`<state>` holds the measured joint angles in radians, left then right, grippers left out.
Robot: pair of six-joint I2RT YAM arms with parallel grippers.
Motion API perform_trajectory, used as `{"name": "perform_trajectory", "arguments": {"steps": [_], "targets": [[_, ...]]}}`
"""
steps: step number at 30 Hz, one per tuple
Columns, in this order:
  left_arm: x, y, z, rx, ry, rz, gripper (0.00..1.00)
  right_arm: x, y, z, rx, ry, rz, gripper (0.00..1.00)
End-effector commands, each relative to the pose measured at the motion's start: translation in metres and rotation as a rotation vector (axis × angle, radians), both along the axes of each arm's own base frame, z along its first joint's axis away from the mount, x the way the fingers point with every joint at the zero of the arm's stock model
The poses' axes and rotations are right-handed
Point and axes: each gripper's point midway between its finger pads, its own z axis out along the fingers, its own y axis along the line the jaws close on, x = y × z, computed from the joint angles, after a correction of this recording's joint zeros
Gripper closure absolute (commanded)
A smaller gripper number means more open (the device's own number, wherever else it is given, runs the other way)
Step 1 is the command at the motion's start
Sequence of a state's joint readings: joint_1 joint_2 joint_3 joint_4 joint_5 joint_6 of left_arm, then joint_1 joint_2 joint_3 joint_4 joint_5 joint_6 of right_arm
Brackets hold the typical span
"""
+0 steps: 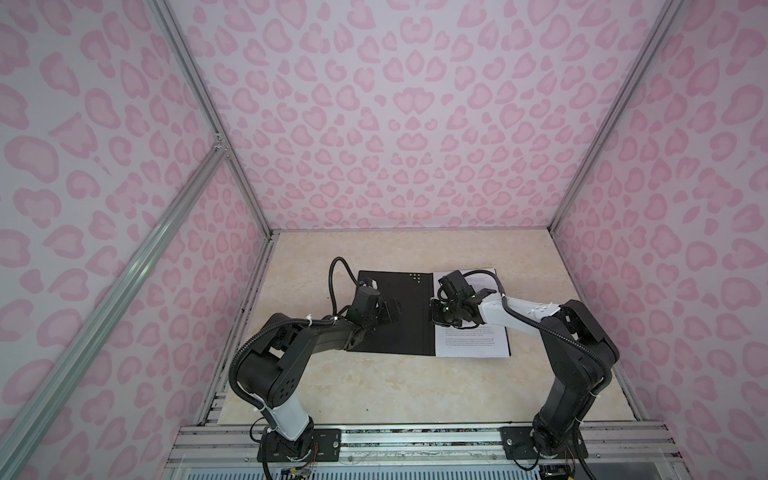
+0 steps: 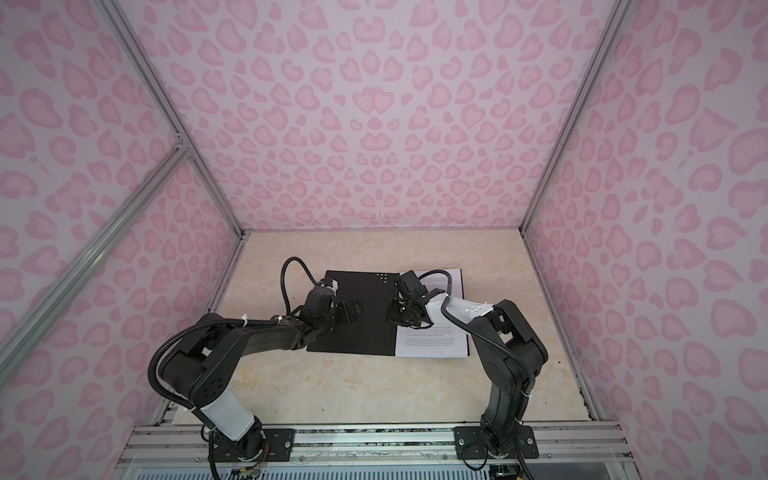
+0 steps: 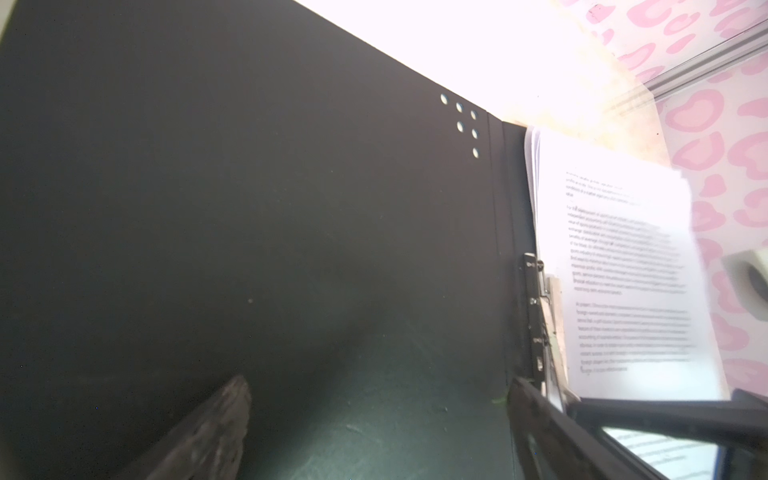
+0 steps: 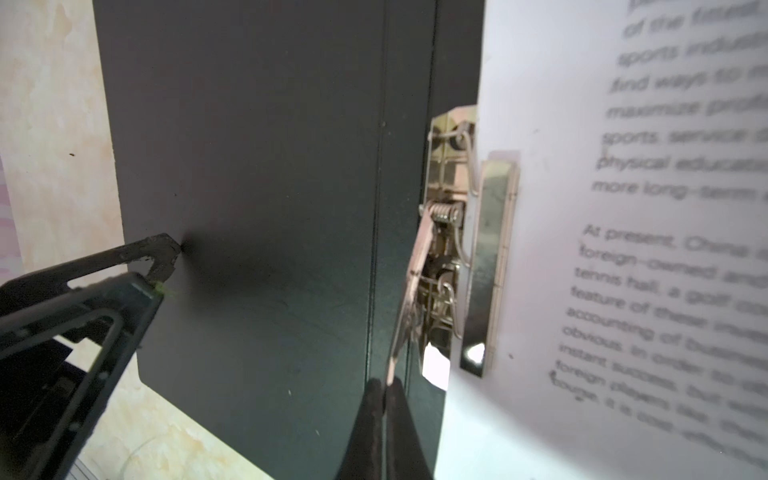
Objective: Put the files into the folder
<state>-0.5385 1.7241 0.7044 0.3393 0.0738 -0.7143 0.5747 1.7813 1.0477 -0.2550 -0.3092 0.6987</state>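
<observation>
Pinching metal clip lever (image 4: 409, 291), prob., clamped right tool (image 4: 384, 384) should ease slow, gaping empty left tool (image 3: 374, 411) bracing black folder (image 1: 395, 328).

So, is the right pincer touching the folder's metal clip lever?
Touching. The right wrist view shows the right pincer shut on the tip of the clip lever.

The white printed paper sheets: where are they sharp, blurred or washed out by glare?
Left wrist view: the white printed paper sheets are softly blurred, and glare burns out the area beyond the open black folder. Right wrist view: large text, blurred but partly legible. In both top views: sharp but too small to read.
</observation>
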Motion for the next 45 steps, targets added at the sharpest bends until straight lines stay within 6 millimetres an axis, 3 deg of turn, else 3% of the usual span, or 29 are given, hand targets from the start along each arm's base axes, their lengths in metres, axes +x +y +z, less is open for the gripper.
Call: {"name": "perform_trajectory", "arguments": {"steps": [1, 14, 23, 37, 45], "targets": [[-0.092, 0.033, -0.073, 0.140, 0.468, 0.000, 0.01, -0.016, -0.005, -0.006, -0.013, 0.050, 0.031, 0.99], [-0.092, 0.034, -0.075, 0.146, 0.474, 0.003, 0.01, -0.023, -0.009, -0.011, 0.074, 0.068, 0.004, 1.00], [-0.091, 0.034, -0.074, 0.148, 0.469, 0.006, 0.02, -0.056, -0.051, -0.051, -0.099, 0.156, 0.017, 1.00], [-0.089, 0.034, -0.078, 0.154, 0.481, 0.010, 0.02, -0.058, -0.074, -0.059, -0.276, 0.197, 0.044, 1.00], [-0.090, 0.034, -0.079, 0.157, 0.482, 0.010, 0.03, -0.064, -0.073, -0.080, -0.323, 0.291, 0.076, 1.00]]}}
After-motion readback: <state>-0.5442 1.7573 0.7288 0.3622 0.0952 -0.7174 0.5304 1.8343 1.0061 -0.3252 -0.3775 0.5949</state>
